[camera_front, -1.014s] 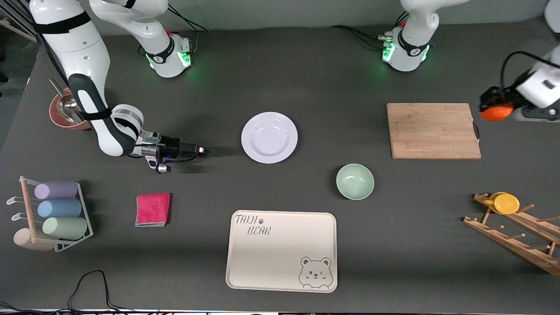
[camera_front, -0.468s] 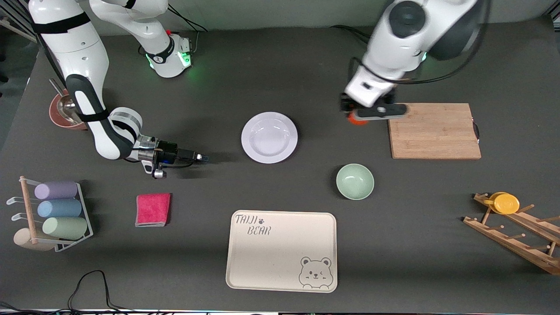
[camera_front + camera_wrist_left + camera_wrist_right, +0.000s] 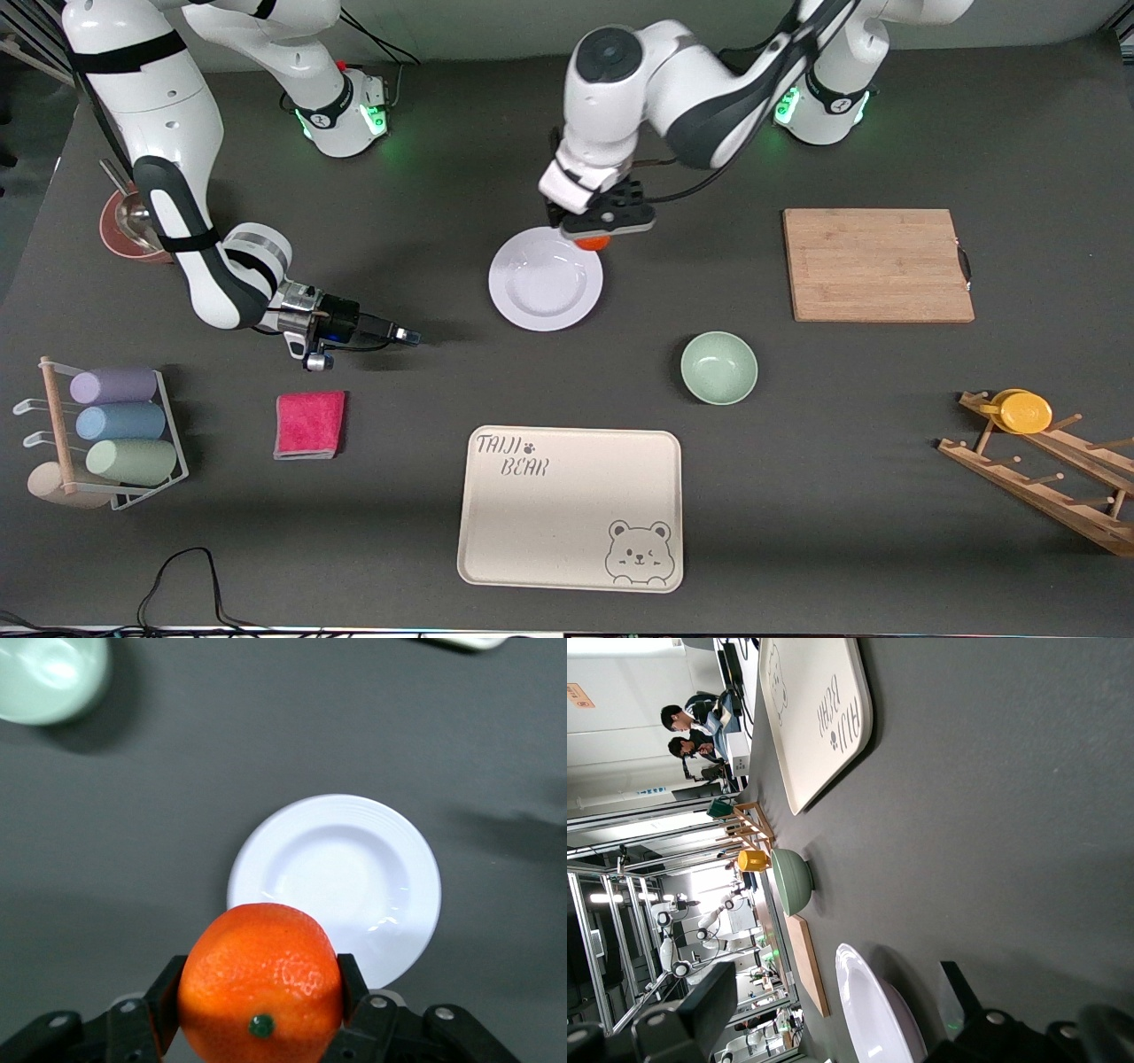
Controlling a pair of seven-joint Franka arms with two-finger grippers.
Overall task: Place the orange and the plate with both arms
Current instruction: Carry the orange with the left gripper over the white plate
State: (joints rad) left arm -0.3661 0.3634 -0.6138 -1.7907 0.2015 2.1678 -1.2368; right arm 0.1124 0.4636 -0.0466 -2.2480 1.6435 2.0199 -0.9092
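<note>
Swinging in from the cutting-board end of the table over the past second, the left arm had carried the orange (image 3: 592,240) across until it hung over the plate's (image 3: 540,297) rim, at the edge farther from the front camera; the right arm had shifted only slightly. At the right arm's end of the table: a wire rack (image 3: 168,461) held three pastel cups (image 3: 120,422), with a reddish bowl (image 3: 120,241) and spoon farther from the camera and partly hidden by the right arm. The right gripper (image 3: 403,336) lay low above the table, its jaws spread wide and holding nothing, pointed toward the plate but well apart from it, with a pink cloth (image 3: 309,424) nearer the camera. The white plate sat mid-table, bare, and the cream bear tray (image 3: 567,518) lay nearer the camera. The left gripper (image 3: 595,229) was clamped on the orange, its fingers (image 3: 351,985) pressed to either side of the fruit (image 3: 260,983) in the left wrist view, the plate (image 3: 341,873) below it. Toward the left arm's end stood a green bowl (image 3: 718,367), a wooden cutting board (image 3: 877,264) and, nearest that end, a wooden peg rack (image 3: 1045,483) bearing a small yellow mug (image 3: 1023,412).
</note>
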